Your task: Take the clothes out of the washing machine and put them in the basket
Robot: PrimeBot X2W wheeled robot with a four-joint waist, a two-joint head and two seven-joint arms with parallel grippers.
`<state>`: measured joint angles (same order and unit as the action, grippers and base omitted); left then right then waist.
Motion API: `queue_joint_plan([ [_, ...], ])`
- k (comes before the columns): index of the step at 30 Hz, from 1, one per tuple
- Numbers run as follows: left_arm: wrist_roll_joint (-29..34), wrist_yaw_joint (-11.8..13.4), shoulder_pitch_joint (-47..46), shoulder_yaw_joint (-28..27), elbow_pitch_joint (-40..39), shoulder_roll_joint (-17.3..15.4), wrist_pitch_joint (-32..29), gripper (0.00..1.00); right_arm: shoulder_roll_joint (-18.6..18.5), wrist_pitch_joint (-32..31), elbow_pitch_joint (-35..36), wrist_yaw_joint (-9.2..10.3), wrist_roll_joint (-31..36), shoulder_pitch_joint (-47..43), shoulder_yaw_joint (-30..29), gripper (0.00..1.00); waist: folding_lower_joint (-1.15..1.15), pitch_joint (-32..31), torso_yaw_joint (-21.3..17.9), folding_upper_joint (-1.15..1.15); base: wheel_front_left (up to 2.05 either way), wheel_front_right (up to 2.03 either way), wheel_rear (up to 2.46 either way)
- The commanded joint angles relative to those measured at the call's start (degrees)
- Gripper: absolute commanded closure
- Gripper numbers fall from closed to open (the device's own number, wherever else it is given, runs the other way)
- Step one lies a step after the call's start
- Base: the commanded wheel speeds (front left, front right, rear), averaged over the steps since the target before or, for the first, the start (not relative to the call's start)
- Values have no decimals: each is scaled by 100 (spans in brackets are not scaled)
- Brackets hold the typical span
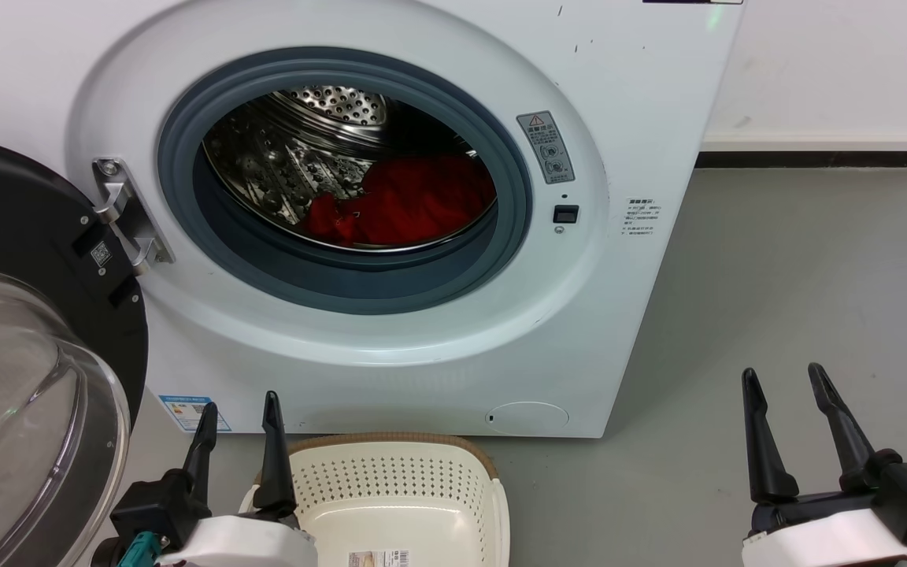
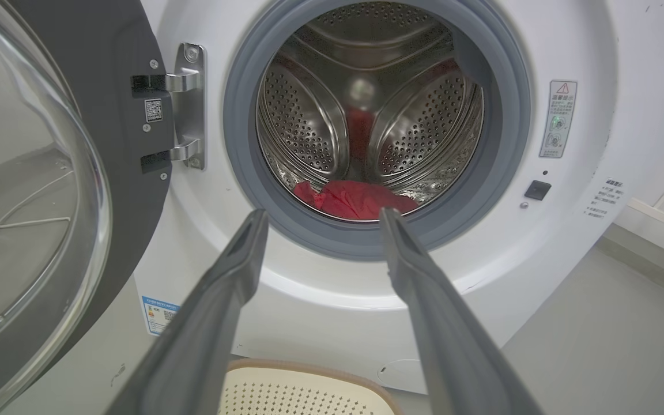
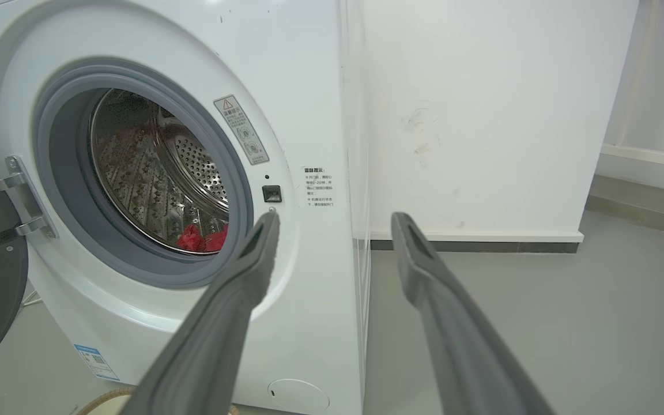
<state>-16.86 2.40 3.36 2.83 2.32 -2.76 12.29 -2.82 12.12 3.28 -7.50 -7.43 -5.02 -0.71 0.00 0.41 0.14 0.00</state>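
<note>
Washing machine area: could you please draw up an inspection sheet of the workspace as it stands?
Surface: grey floor.
Job's things: washing machine, door open; red clothes at the drum bottom; basket on the floor before it, no clothes inside.
Clutter: nothing seen.
Grippers: left gripper open by the basket; right gripper open over floor; both hold nothing.
Cables: perhaps a thin cord, seen through the door glass.
Surroundings: white wall with skirting.
</note>
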Motion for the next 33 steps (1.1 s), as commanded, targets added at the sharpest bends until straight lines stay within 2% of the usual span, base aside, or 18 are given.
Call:
queue_joint_plan([
  [1,135,28,54,3,-45,-16,43,0,-11,68,66,2,158,-69,10,0,0,-3,1,0,0,0,0],
  [25,1016,160,211,42,-49,-17,300,0,-10,311,93,2,1085,-231,-9,0,0,-15,-4,0,0,0,0],
  [33,981,146,210,26,-8,-17,294,0,-9,310,-18,2,976,-209,-62,0,0,-3,-9,0,0,0,0],
])
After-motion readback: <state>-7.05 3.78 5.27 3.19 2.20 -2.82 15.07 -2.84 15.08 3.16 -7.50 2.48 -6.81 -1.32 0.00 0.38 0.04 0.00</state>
